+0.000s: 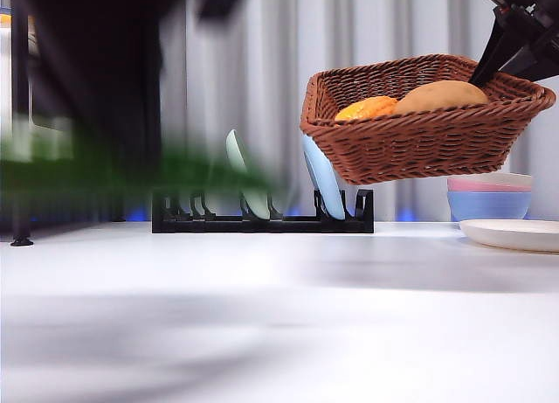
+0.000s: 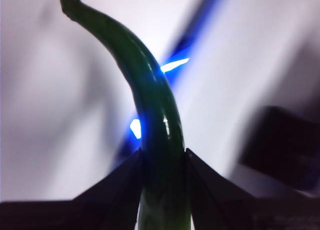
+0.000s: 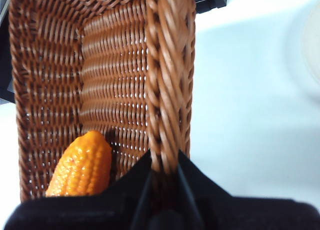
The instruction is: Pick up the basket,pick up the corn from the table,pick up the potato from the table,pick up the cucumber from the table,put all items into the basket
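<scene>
Left gripper (image 2: 163,162): jaws pinching the cucumber (image 2: 150,105) across its thick end, stem end projecting outward, clear of the jaws. Grip placed low on the body, probably to leave most of the length free for lowering into a container. In the front view, cucumber (image 1: 105,171) visible only as a green horizontal smear above the table (image 1: 279,316), well apart from the basket (image 1: 419,123); blur consistent with fast travel. Left arm itself a dark mass at upper left.

Right gripper (image 3: 164,162): jaws clamped on the basket rim (image 3: 167,65), one jaw inside the wall, one outside. Rim grip keeps the opening unobstructed. Same gripper (image 1: 511,49) entering the front view from the upper right corner, holding the basket aloft, clear of the table and tilted, gripped side higher. Raised position probably intended to present the opening to the other arm.

Basket contents: corn (image 3: 82,165) on the woven floor, away from the gripped wall; corn (image 1: 367,108) and potato (image 1: 441,95) side by side, touching, tops showing above the rim in the front view. Potato not visible in the right wrist view.

Background: black rack (image 1: 262,215) with two plates on edge; stacked bowls (image 1: 489,193) and a white plate (image 1: 511,234) beneath the basket.

Judgement: cucumber transfer in hand, the last item outstanding. Risk: long body fouling the rim or the two items already inside.
</scene>
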{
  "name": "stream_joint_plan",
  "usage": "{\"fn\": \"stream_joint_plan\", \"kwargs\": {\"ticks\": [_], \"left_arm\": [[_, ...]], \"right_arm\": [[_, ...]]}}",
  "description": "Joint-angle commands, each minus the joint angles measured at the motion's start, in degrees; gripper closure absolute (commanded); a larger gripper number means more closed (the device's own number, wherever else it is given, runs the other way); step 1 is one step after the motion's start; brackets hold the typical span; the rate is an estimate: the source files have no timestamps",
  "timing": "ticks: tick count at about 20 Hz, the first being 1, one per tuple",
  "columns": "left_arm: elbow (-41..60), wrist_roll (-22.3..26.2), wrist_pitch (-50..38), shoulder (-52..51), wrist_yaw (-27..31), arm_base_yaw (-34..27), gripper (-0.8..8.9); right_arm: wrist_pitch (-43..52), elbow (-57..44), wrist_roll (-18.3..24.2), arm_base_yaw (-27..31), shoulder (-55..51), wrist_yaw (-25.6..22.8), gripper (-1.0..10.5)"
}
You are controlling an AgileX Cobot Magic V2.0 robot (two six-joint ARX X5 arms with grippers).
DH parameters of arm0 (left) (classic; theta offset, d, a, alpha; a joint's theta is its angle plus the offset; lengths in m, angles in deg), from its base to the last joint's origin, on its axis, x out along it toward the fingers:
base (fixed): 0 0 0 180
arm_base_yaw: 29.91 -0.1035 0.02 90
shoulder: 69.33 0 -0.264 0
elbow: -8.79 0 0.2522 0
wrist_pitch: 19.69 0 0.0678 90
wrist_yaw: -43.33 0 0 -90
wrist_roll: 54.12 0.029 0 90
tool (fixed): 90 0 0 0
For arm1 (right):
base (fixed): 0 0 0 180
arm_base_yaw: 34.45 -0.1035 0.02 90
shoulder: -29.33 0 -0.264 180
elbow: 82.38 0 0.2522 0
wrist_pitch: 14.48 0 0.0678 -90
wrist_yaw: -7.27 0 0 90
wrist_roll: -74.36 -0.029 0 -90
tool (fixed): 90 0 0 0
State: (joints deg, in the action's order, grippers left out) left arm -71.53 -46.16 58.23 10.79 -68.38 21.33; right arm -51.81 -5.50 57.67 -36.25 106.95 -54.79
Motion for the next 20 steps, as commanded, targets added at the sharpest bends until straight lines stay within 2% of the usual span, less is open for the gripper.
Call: {"fn": "stream_joint_plan", "kwargs": {"ticks": [1,2,5,8,9,11,13,15,18,20], "left_arm": [[-4.07,3.85,-0.76,-8.00,-4.79,0.13,8.23],[-6.10,3.34,-2.69,-10.49,-4.98,0.15,8.23],[-11.58,-5.77,-16.96,-14.64,-0.22,0.15,8.23],[-12.39,-11.80,-32.06,-13.64,12.76,0.13,8.23],[-12.39,-14.21,-35.15,-12.33,18.67,0.13,8.23],[-12.39,-18.21,-38.88,-8.68,26.05,-0.26,8.23],[-12.39,-20.06,-41.90,-4.52,26.95,-2.14,8.23],[-12.41,-21.97,-44.02,-0.02,25.40,-4.24,8.23],[-12.41,-23.93,-43.74,5.42,22.69,-6.67,8.23],[-12.39,-24.02,-43.80,7.69,22.80,-7.13,7.98]], "right_arm": [[1.25,0.17,-0.39,-0.37,-0.04,0.70,9.6],[1.22,0.17,-0.39,-0.83,-0.04,0.70,9.6],[0.66,0.17,-0.44,-3.30,-0.04,0.68,9.6],[-0.33,0.17,-0.44,-7.23,-0.04,0.61,9.6],[-0.55,0.17,-0.52,-8.81,-0.04,0.57,9.6],[-0.57,0.17,-1.18,-11.17,-0.04,0.50,9.6],[-0.57,0.17,-1.51,-13.18,-0.04,0.44,9.6],[-0.55,0.17,-1.86,-14.69,-0.04,0.37,9.6],[-0.55,0.17,-1.90,-15.28,-0.04,0.20,9.6],[-0.55,0.17,-1.90,-15.28,-0.04,0.20,9.6]]}}
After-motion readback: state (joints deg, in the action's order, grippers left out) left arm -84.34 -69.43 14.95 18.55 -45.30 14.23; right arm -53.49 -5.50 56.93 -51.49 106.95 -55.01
